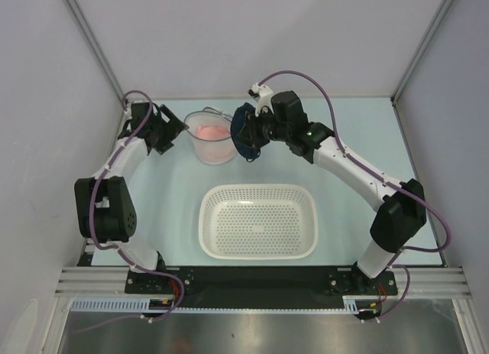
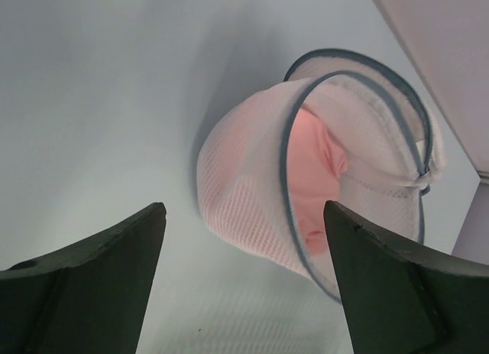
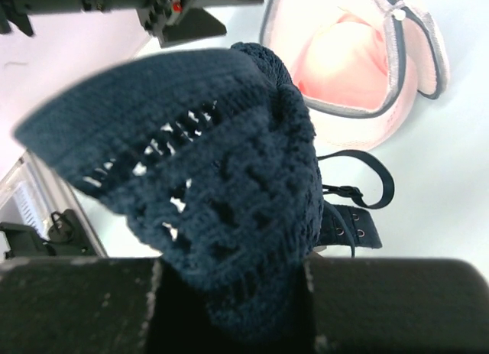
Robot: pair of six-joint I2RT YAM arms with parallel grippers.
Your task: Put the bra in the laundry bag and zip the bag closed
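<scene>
**Me:** My right pincer (image 3: 229,308) is pressed together on the bra (image 3: 229,186), a dark navy crocheted one. It bunches up from between my fingers, and a strap (image 3: 359,216) with a hook-and-eye end hangs down behind it.

**You:** And the other one?

**Me:** My left pincer (image 1: 172,130) is spread wide and holds nothing. From its wrist view the laundry bag (image 2: 244,178) sits ahead, between the two fingers. From above, that pincer is just beside the bag's left side. Whether it touches the mesh I cannot tell.

**You:** Where is the bag, then?

**Me:** Near the far edge of the tabletop (image 1: 351,132), a little left of the middle, between my two pincers. The bra hangs just beside its right side, outside it.

**You:** Is it zipped?

**Me:** No. The mouth gapes, the grey zip rim (image 2: 284,186) is undone, and the flap lid (image 2: 382,117) stands back from it. Something pink (image 2: 313,178) shows inside through the opening.

**You:** Anything else out there?

**Me:** A white perforated basket (image 1: 258,188), midway across the tabletop toward the near edge, well apart from both pincers.
</scene>
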